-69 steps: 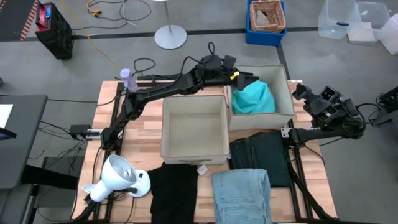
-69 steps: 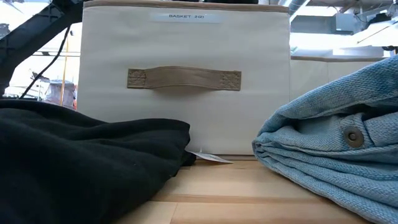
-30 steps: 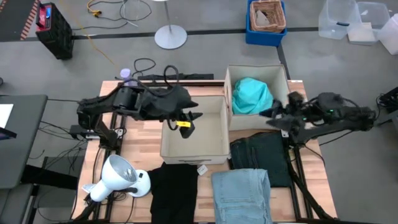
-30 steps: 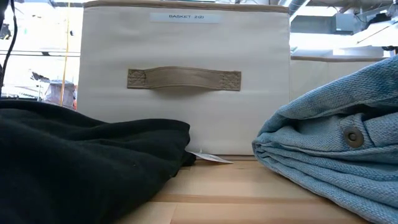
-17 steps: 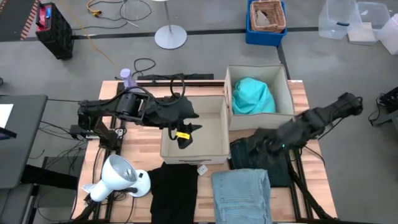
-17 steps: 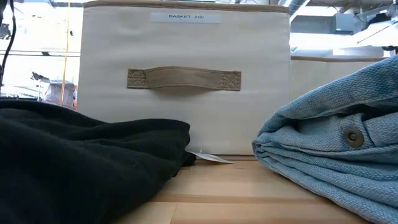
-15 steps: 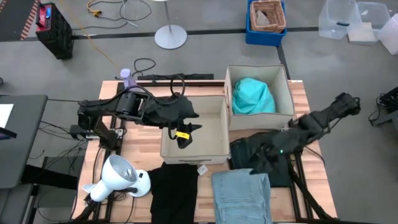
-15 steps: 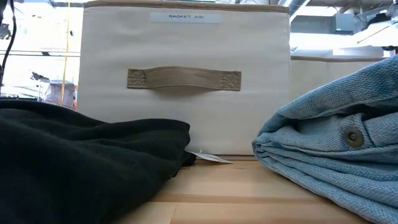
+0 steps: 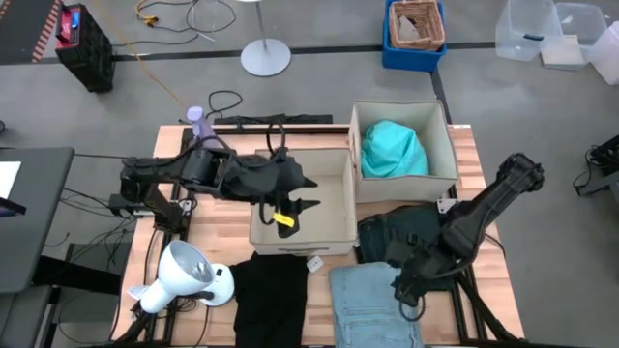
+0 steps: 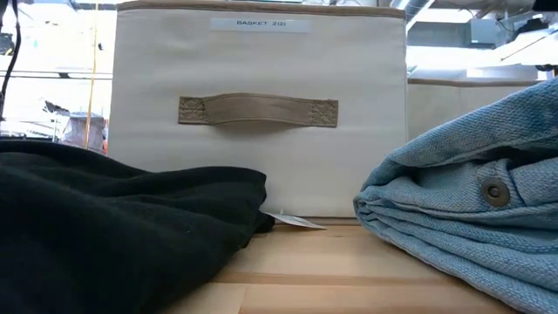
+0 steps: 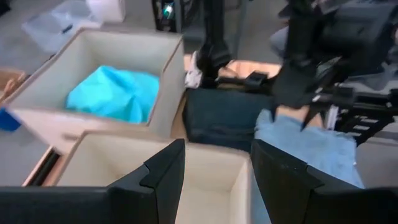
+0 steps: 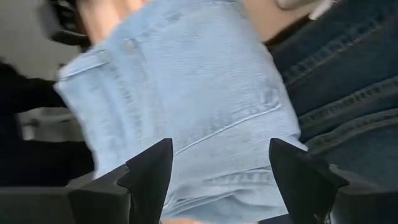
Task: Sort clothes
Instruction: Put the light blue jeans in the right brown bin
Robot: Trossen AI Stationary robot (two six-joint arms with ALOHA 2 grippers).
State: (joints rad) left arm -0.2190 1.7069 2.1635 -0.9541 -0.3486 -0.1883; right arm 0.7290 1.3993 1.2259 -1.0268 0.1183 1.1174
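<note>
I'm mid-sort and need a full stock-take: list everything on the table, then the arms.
teal top: one, bright teal, inside the far beige box.
near beige box: one, beige, mid-table, nothing inside.
charcoal jeans: one, dark, beside the near box.
light blue jeans: one, folded, front edge.
black garment: one, front, next to the jeans.
white lamp: one, front left corner.
left gripper: open, above the near box.
right gripper: open, over the light blue jeans.
</note>
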